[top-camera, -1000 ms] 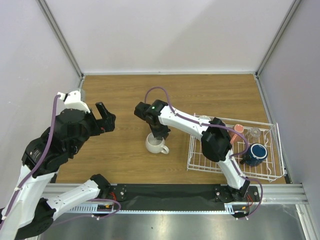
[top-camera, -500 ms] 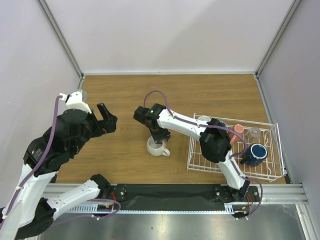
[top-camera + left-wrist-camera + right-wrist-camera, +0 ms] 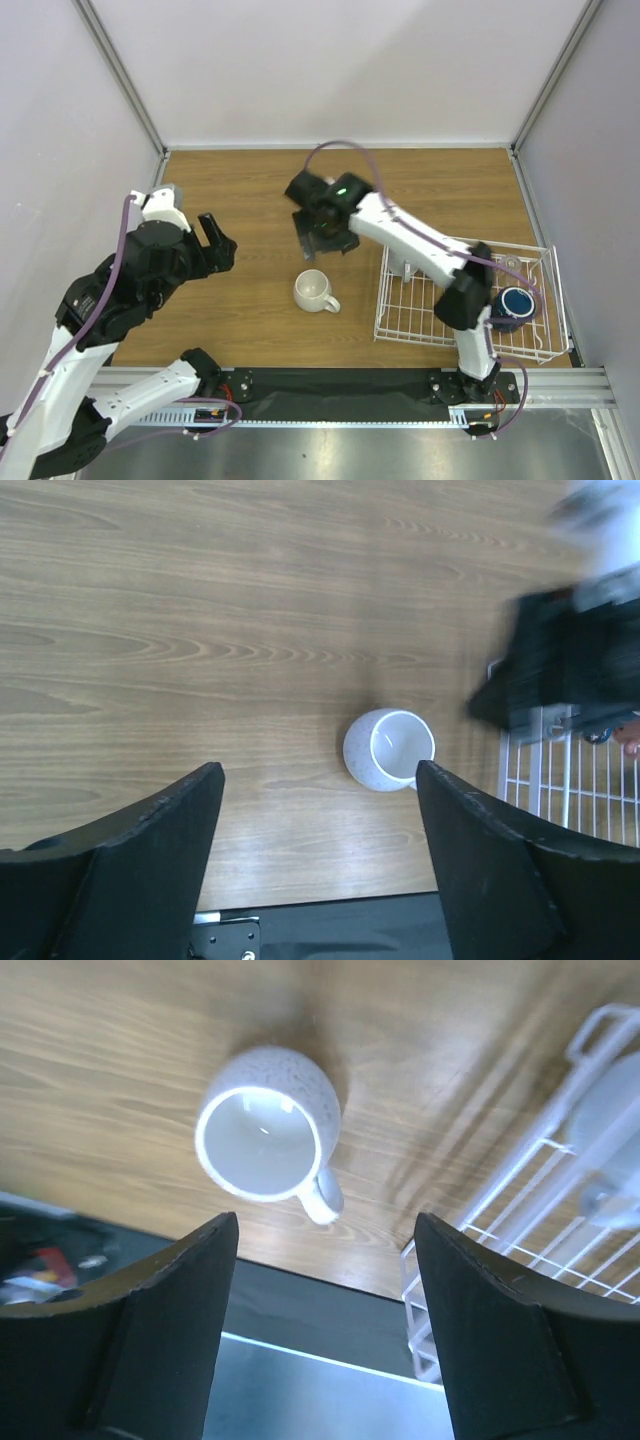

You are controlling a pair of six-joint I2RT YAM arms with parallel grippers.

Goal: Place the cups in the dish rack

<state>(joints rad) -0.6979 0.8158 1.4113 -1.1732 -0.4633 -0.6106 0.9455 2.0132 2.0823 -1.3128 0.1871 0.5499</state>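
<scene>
Cream-white mug on the table, neither gripper on it

The cream-white mug (image 3: 313,290) stands upright, mouth up, on the table (image 3: 240,190), just left of the dish rack (image 3: 420,318). Its handle points near and right, toward the rack's near-left corner, so its long axis runs on that diagonal, from body to handle. To its left and well apart, the left gripper (image 3: 320,770) hovers with fingers spread wide and empty. Farther back, the right gripper (image 3: 325,1225) hangs above the table beyond the mug, fingers also wide, holding nothing. The step in hand looks like picking up this mug. It would go best by lowering the right fingers astride the wall opposite the handle, closing firmly and lifting straight up, then swinging to bare wires clear of the dark blue mug (image 3: 516,302)
</scene>
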